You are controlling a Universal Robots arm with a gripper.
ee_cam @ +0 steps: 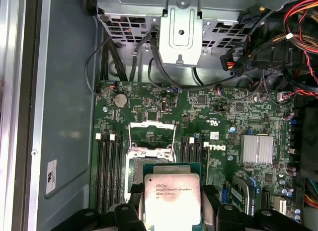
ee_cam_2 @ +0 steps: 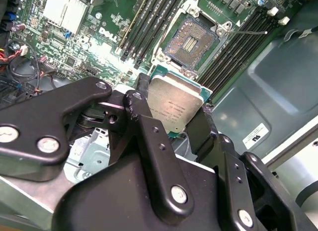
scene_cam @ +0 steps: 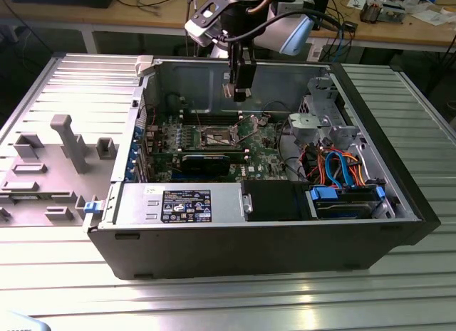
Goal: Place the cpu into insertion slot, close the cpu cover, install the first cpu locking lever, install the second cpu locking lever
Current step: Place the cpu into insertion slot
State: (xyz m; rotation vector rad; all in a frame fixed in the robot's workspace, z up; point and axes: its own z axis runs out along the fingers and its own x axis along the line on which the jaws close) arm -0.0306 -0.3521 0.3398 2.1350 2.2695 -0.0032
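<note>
My gripper [ee_cam_2: 174,114] is shut on the cpu [ee_cam_2: 174,104], a flat silvery square chip with a green edge, clamped between two black fingers [ee_cam_2: 141,99]. The first wrist view shows the cpu [ee_cam: 172,198] just short of the insertion slot [ee_cam: 136,164], partly covering it. The cpu cover [ee_cam: 151,134], a thin metal frame, stands raised open at the slot's far side. In the second wrist view the insertion slot [ee_cam_2: 191,39] lies bare, dark centre and pins showing, with a thin lever [ee_cam_2: 251,31] sticking out beside it. In the exterior view the gripper [scene_cam: 240,95] hangs above the board, over the insertion slot [scene_cam: 216,137].
The green board lies in an open computer case [scene_cam: 399,203] on a ribbed metal table. Black memory slots [ee_cam: 107,171] flank the socket. A finned heatsink [ee_cam: 257,149], a drive cage with orange and blue cables [scene_cam: 335,167] and a power supply [scene_cam: 178,203] surround it. A grey fixture [scene_cam: 68,142] stands at the exterior view's left.
</note>
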